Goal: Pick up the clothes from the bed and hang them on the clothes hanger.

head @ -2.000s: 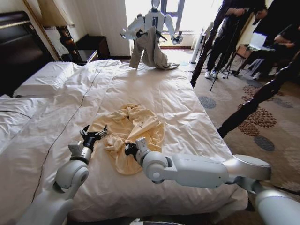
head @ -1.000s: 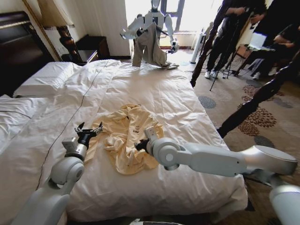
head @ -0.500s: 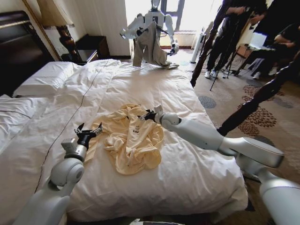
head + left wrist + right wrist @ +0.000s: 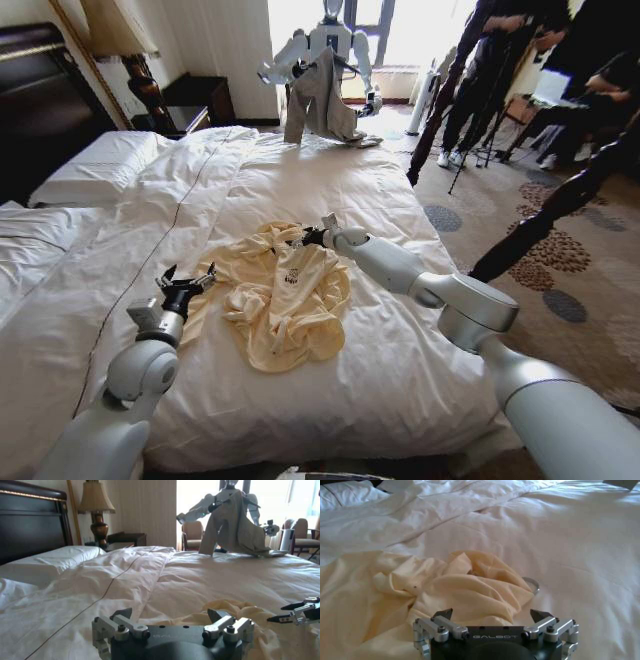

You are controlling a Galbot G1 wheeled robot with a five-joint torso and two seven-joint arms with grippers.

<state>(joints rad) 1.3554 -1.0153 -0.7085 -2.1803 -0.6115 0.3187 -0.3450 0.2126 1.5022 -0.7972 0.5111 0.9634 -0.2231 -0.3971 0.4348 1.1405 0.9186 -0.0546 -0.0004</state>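
Note:
The clothes [image 4: 285, 300], a crumpled pale-yellow garment with a small dark label, lie in the middle of the bed [image 4: 330, 180]. My right gripper [image 4: 308, 238] is open, low over the garment's far edge near the collar. In the right wrist view the right gripper [image 4: 492, 613] has its fingers spread above the yellow folds [image 4: 470, 587], with a small grey curved piece [image 4: 534, 585] at the cloth's edge. My left gripper [image 4: 186, 280] is open beside the garment's left side, holding nothing. The left wrist view shows the left gripper [image 4: 170, 615] facing the yellow cloth [image 4: 235, 611]. The clothes hanger shows only as that curved piece, its hook.
Another robot [image 4: 325, 40] at the bed's far end holds a grey garment [image 4: 320, 95]. People and tripods [image 4: 480, 90] stand on the patterned carpet to the right. Pillows [image 4: 95, 165], a dark headboard [image 4: 35, 100] and a lamp [image 4: 140, 60] are at the left.
My right arm has swung from the garment's near side across it to its far edge by the collar. My left gripper has moved slightly to the left.

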